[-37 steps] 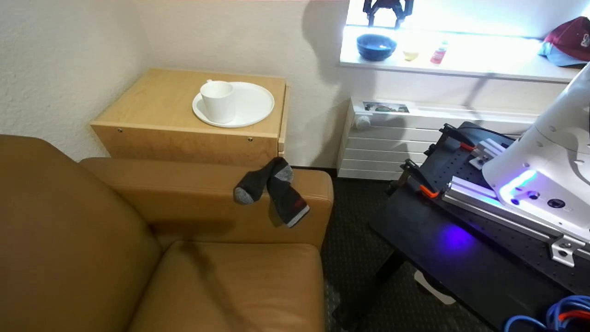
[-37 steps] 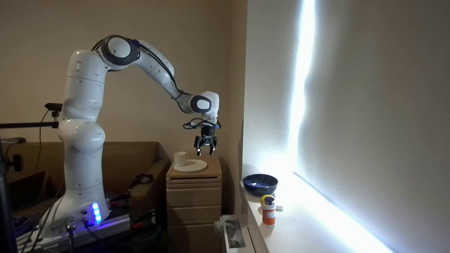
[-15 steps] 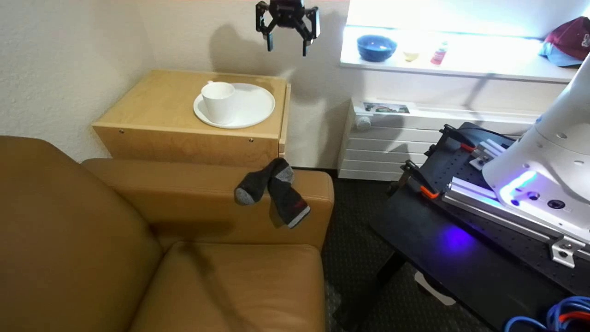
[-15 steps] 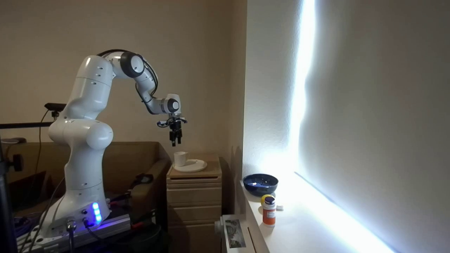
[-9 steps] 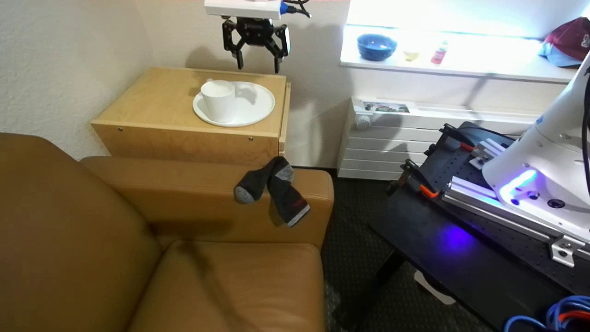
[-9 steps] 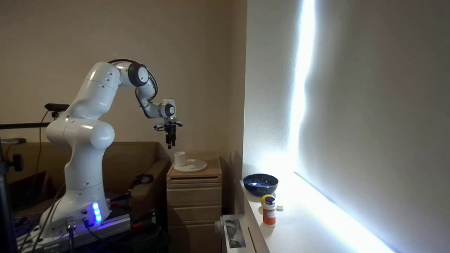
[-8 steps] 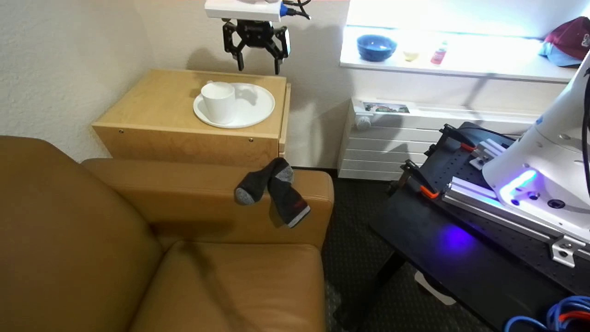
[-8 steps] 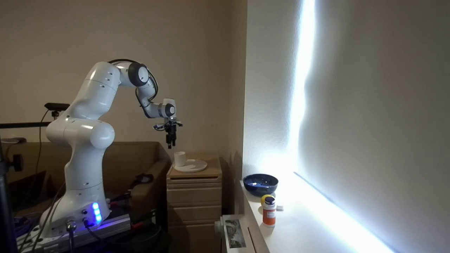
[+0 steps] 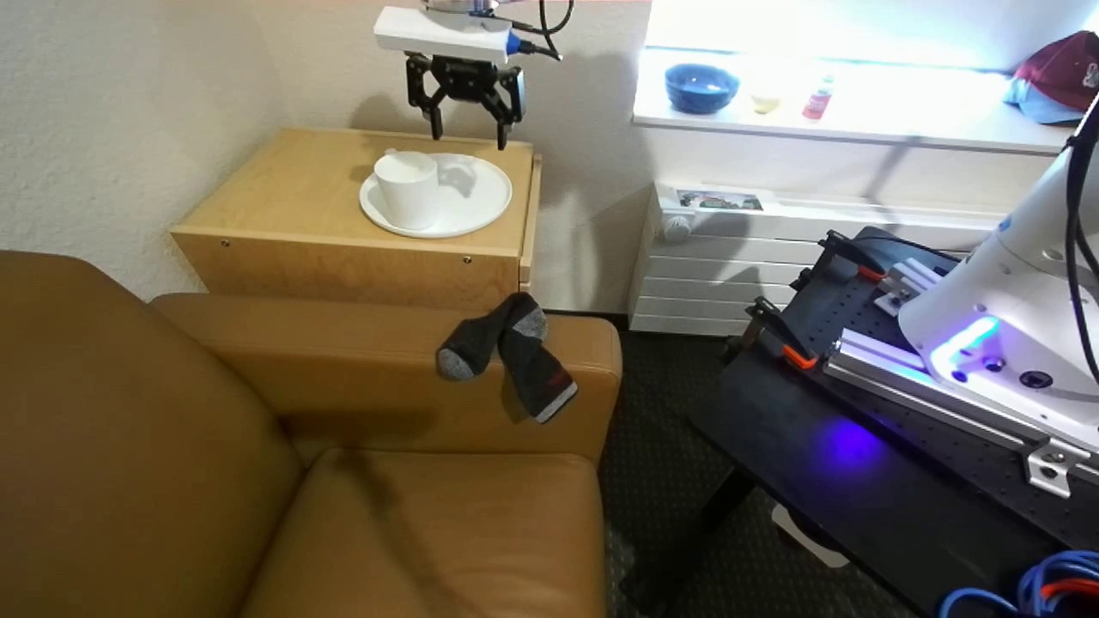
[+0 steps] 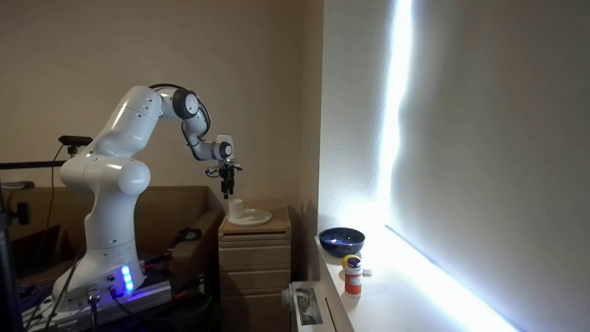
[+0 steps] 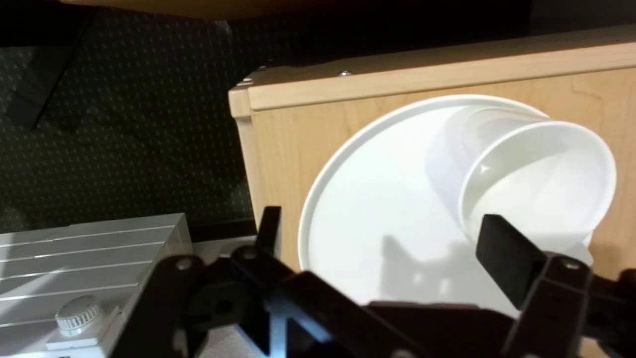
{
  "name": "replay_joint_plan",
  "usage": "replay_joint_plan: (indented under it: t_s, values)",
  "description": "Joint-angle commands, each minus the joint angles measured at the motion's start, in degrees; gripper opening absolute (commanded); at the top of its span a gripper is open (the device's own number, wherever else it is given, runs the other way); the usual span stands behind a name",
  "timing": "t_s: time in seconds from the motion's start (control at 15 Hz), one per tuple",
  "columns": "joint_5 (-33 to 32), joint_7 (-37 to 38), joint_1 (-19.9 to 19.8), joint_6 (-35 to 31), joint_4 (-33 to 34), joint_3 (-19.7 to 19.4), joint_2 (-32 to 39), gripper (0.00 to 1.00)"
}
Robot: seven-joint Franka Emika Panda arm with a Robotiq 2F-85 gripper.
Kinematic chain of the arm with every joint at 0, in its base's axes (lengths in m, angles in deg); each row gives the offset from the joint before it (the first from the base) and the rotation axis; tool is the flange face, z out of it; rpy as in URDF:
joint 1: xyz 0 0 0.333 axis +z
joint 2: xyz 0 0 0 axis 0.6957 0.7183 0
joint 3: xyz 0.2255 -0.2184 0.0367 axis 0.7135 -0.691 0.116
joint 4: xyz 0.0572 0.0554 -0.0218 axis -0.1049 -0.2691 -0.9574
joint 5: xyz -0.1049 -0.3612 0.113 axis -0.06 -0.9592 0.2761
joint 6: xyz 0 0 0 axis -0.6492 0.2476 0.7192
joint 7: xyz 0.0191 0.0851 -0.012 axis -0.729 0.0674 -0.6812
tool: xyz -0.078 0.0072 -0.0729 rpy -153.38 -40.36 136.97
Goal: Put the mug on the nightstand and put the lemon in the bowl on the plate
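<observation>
Poised above white plate (image 11: 365,199) with gripper (image 9: 469,141) spread, holding nothing.
In wrist view, shift toward two o'clock, centre over white mug (image 11: 521,171), avoid five-o'clock handle (image 11: 580,253), descend.

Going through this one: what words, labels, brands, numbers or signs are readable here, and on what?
Nothing can be read for certain in any view.
Bottle label: too small and blurred to read.
Maroon cap: a pale mark at the picture's edge, too small to make out.
Mug and plate: no lettering shows on the sides in view.
</observation>
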Motion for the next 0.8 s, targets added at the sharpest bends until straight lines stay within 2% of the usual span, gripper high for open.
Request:
replay_joint_plan:
  t_s: [0.0, 0.13, 0.53, 0.6, 0.73]
  values:
    - [2.8, -0.8, 0.0, -5.6, 5.0, -0.7, 5.8, 1.00]
    - [3.6, -0.8, 0.5, -7.0, 7.7, -1.3, 8.8, 1.00]
    - [6.3, -1.5, 1.0, -5.1, 14.3, -1.2, 14.5, 1.00]
    - [6.1, -1.0, 1.4, -5.9, 11.4, -1.8, 12.6, 1.00]
    - [6.2, -1.0, 1.5, -6.0, 11.9, -1.9, 13.1, 1.00]
